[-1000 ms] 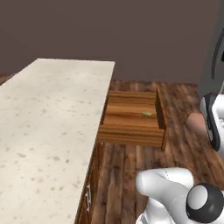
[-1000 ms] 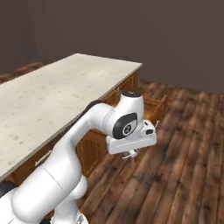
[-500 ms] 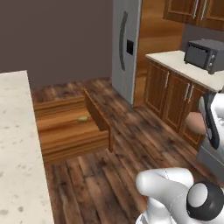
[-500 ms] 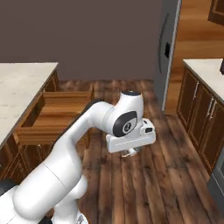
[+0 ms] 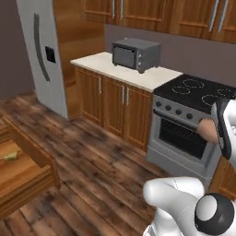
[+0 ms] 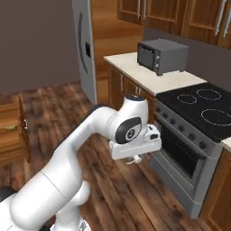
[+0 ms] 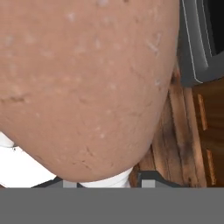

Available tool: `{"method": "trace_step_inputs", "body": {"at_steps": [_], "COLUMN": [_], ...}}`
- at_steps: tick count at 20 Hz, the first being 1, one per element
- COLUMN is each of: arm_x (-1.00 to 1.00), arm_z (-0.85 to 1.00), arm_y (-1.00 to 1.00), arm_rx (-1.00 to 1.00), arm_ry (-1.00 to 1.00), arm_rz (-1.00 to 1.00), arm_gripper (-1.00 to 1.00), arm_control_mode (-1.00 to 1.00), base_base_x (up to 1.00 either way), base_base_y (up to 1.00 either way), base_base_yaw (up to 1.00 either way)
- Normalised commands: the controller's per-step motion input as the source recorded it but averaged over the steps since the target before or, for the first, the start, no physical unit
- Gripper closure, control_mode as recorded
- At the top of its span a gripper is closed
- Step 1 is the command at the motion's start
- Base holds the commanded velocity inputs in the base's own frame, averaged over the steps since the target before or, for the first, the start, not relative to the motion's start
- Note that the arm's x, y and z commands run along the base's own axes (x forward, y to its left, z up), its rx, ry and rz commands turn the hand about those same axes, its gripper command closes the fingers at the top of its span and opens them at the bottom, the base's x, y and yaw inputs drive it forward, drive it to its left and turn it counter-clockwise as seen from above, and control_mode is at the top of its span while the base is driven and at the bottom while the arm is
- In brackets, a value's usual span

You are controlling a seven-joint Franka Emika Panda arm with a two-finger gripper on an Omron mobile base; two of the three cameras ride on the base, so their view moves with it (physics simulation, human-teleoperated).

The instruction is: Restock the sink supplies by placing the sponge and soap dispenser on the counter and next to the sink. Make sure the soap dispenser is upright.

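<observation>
Kitchen floor below; jaws clamp soap dispenser (image 7: pixel 83 83).

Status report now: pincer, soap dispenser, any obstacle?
Pincer shut on soap dispenser, carried off the floor. Sponge lies in open drawer. Stove ahead, near.

This is a kitchen in a home. A tall grey fridge (image 5: pixel 44 55) stands by the wall. A black stove (image 5: pixel 193 115) with round burner rings and an oven door sits beside brown wooden cupboards (image 5: pixel 113 103). A small grey toaster oven (image 5: pixel 136 54) rests on the pale countertop (image 5: pixel 138 73). The floor (image 5: pixel 101 175) is dark wood planks.
</observation>
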Motion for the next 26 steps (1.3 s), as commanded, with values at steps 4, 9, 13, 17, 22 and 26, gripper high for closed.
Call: {"method": "trace_step_inputs", "body": {"at_steps": [4,9,13,17,22,26], "arm_x": [0.00,0.00,0.00,0.00,0.00,0.00], "arm_z": [0.00,0.00,0.00,0.00,0.00,0.00], "arm_y": [0.00,0.00,0.00,0.00,0.00,0.00], "arm_rx": [0.00,0.00,0.00,0.00,0.00,0.00], "arm_ry": [0.00,0.00,0.00,0.00,0.00,0.00], "arm_rz": [0.00,0.00,0.00,0.00,0.00,0.00], "arm_gripper": [1.00,1.00,1.00,1.00,1.00,1.00], "arm_control_mode": [1.00,1.00,1.00,1.00,1.00,1.00], "base_base_x": [0.16,0.00,0.00,0.00,0.02,0.05], "base_base_y": [-0.66,-0.55,-0.48,-0.58,-0.65,-0.61], "base_base_yaw": [-0.59,-0.66,-0.68,-0.61,-0.49,-0.49]}}
